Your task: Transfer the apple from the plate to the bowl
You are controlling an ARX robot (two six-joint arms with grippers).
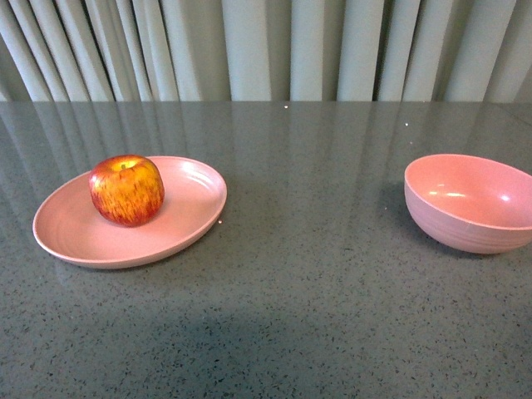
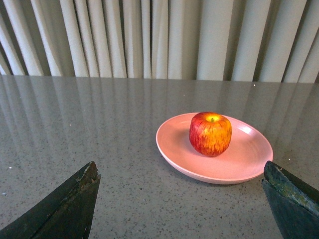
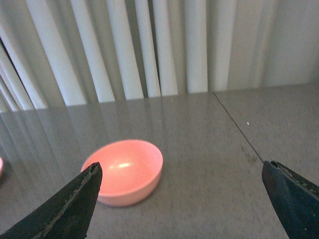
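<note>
Red-and-yellow streaked, glossy skin: that's the apple (image 1: pixel 126 190), stem dimple up, sitting about mid-plate on the plate (image 1: pixel 194 206), on your left side of the table (image 1: pixel 316 283). The bowl (image 1: pixel 470 202) is well apart on the right with nothing in it. Neither arm shows in the front view.

Left gripper (image 2: pixel 180 168): jaws spread wide, holding nothing, apple and plate ahead of it, no contact. Right gripper (image 3: pixel 180 168): also spread wide, holding nothing, bowl ahead and off to one side.

Handling, my guess: the apple looks rigid, round and of moderate weight, and it shouldn't deform under the pads. The shiny skin reads slippery, and the curve gives little flat to bite. You'd want to take it across the widest part, fingers (image 2: pixel 70 209) on either side, not up near the dimple, where it narrows and could squirt out. Your left arm looks the nearer one. The plate rim is low, so a low approach should clear it. The plate may slide on the smooth top if nudged.

Materials: plate and bowl are glossy pink. The plate is wide, shallow and round. The bowl is deep and round, with faint ridges near the base. The table is dark grey, speckled and polished, with reflections. A pale pleated curtain (image 1: pixel 266 50) hangs behind. The fingers are dark and wedge-shaped.
</note>
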